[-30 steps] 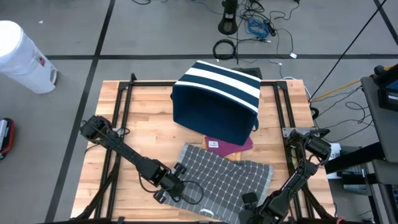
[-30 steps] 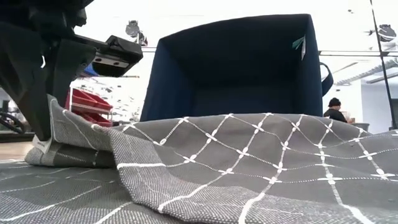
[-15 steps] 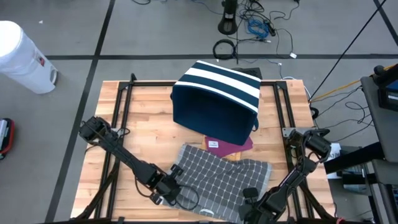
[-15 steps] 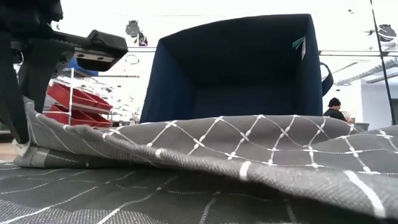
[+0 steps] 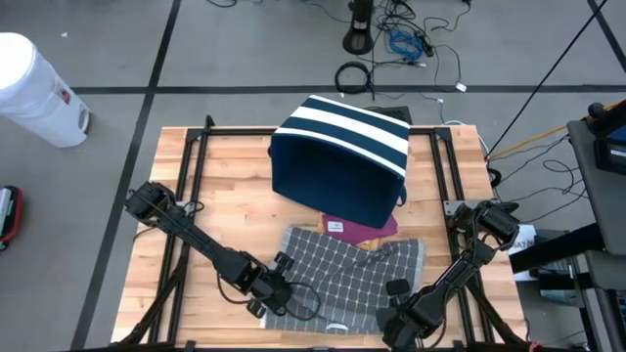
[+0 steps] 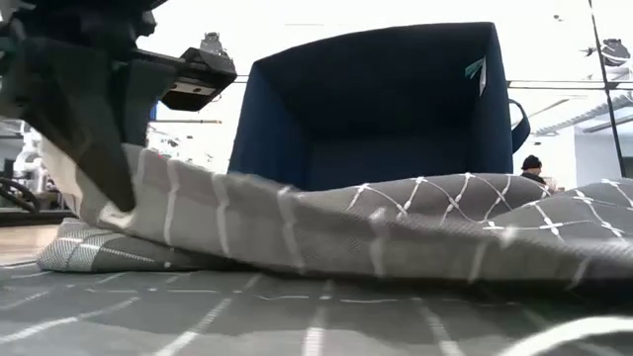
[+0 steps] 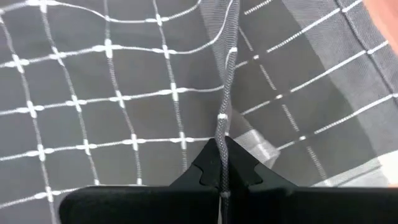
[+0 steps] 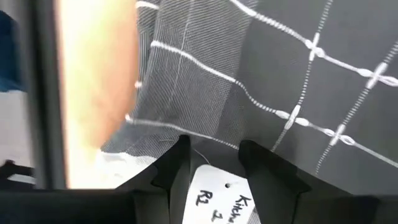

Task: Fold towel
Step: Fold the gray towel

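Observation:
A grey towel (image 5: 352, 274) with a white grid lies crumpled on the wooden table's near half, in front of a navy bin. My left gripper (image 5: 272, 296) is at its left near side and is shut on it. My right gripper (image 5: 396, 298) is at its right near side, pointing down, part open over the towel. In the low view the towel (image 6: 396, 227) rises in a long ridge from my left gripper (image 6: 117, 198) toward the right. Its lower layers rest on the table. My left gripper pinches a raised fold of the towel (image 7: 224, 134) between its two fingers, slanting down from the table's left. The fold runs straight out from the fingertips, lifted off the layers beneath. My right gripper comes from above, with a corner of the towel (image 8: 205, 140) and its white label (image 8: 214, 186) between its fingers. How many layers it has I cannot tell.
The navy bin (image 5: 340, 156) with white stripes lies on its side at the table's far middle, its open mouth (image 6: 386, 109) toward the towel. A maroon item (image 5: 362, 231) shows between bin and towel. Black frame rails (image 5: 191, 166) run along both table sides.
My right gripper has gone toward the table's far edge and a little down, tipping until it points down, and the towel's right part has bunched inward with it. My left gripper has tipped slightly. The towel's ridge stands about as high at the left as before.

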